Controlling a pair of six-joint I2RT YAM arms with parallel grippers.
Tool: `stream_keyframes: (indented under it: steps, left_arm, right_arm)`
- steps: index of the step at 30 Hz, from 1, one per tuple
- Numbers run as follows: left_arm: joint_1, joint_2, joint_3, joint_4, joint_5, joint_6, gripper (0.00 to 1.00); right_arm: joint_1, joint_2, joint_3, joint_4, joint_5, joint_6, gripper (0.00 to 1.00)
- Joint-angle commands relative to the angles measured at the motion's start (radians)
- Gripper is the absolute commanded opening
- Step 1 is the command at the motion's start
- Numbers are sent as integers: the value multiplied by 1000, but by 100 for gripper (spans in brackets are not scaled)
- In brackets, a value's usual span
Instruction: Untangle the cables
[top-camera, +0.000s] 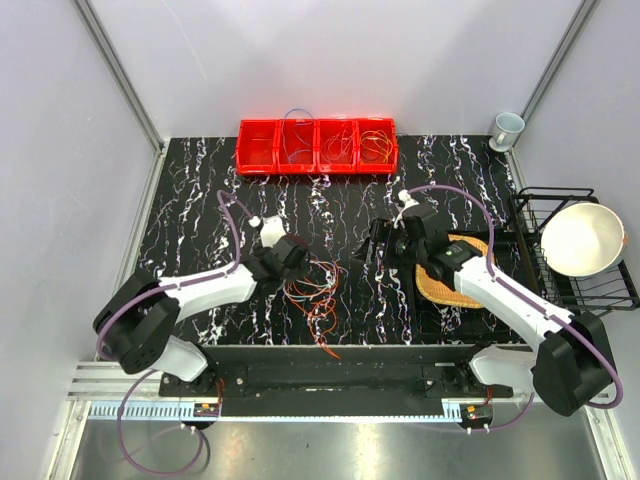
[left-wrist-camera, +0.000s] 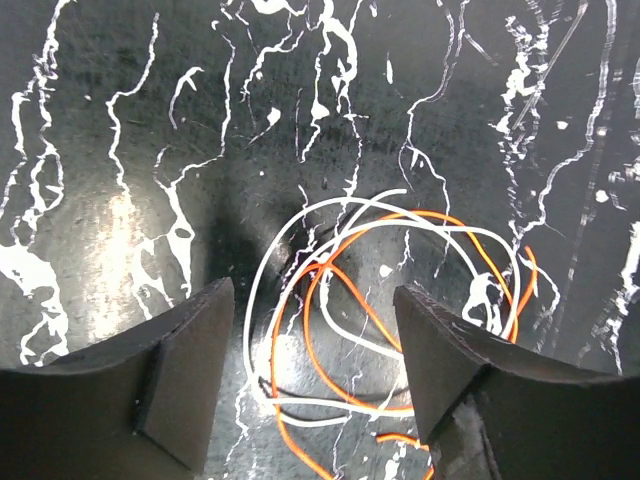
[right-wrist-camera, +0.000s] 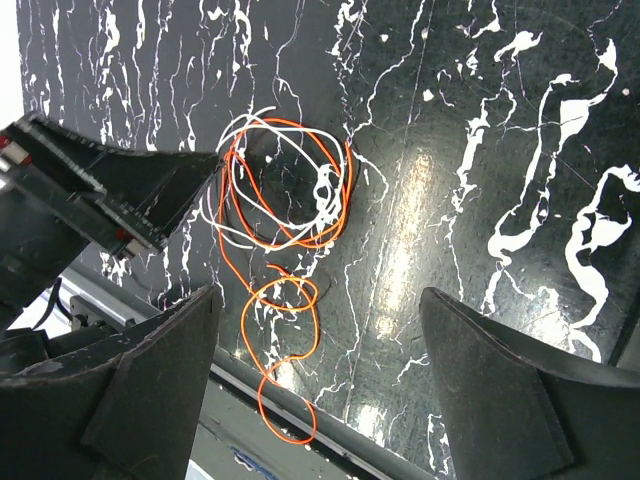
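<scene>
Now | left end effector (left-wrist-camera: 312, 290) released | right end effector (right-wrist-camera: 318, 293) released | cables (top-camera: 308, 283): one tangle

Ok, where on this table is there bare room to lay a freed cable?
Bare: the wide band from the red bins down to the left gripper and right gripper; also the patch between the cable tangle and the woven mat. Crowded: at the left gripper, where the tangle lies, and the right side, with mat and dish rack.
</scene>
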Motion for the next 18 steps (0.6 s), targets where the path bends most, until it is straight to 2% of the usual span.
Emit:
stream_keyframes:
  steps: [1,13,18]
  left_arm:
    - [-10,60,99,-105,-61,-47,65]
    - [-25,11,53,-171,-95,-157,58]
    - [-25,71,98,-218,-107,-162,55]
  right_arm:
    - [2,-17,-8,30,-7,-6,87]
    - [2,12,-5,28,0,-21,87]
    - [2,20,3,25,3,-30,87]
